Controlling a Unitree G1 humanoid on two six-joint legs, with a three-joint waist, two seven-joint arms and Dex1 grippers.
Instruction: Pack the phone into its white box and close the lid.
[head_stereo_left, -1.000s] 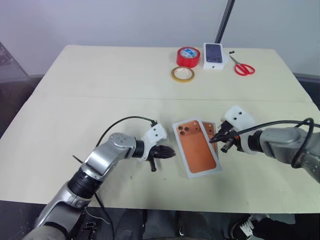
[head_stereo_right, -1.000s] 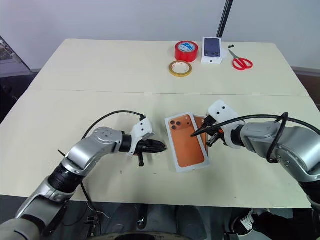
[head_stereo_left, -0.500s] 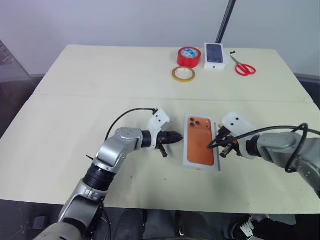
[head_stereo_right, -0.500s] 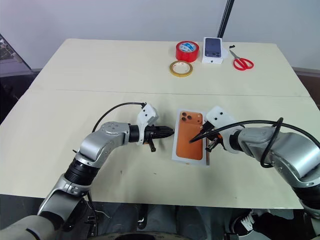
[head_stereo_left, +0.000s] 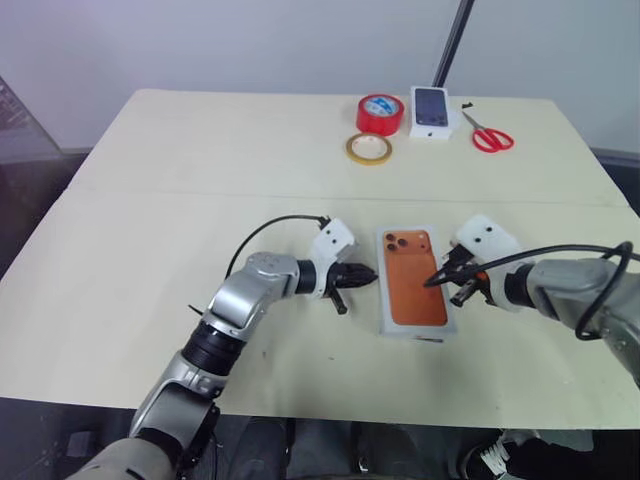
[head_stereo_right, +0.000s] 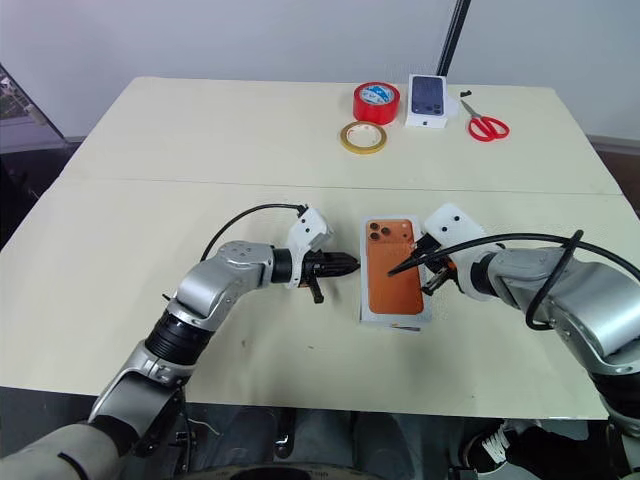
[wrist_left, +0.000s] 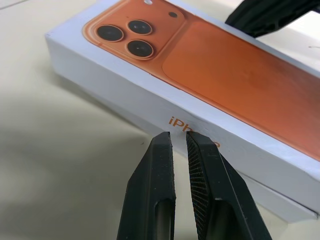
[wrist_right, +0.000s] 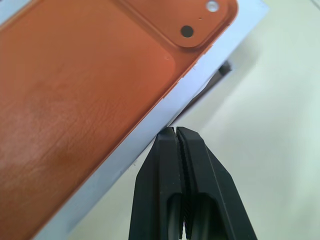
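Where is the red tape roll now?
The red tape roll stands at the table's far edge, right of center, behind the yellow tape ring and left of the small white box.

cream table (head_stereo_left: 150, 200): lid (head_stereo_left: 415, 283), red tape roll (head_stereo_left: 379, 107), scissors (head_stereo_left: 488, 133).

The left gripper (wrist_left: 179, 137), its two black fingers nearly together, points at the long white side of the lid (wrist_left: 150, 102), whose top is orange.

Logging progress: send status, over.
Left gripper, right gripper shut, empty, flanking lid. Lid on white box, not quite seated. Red tape, scissors far off.
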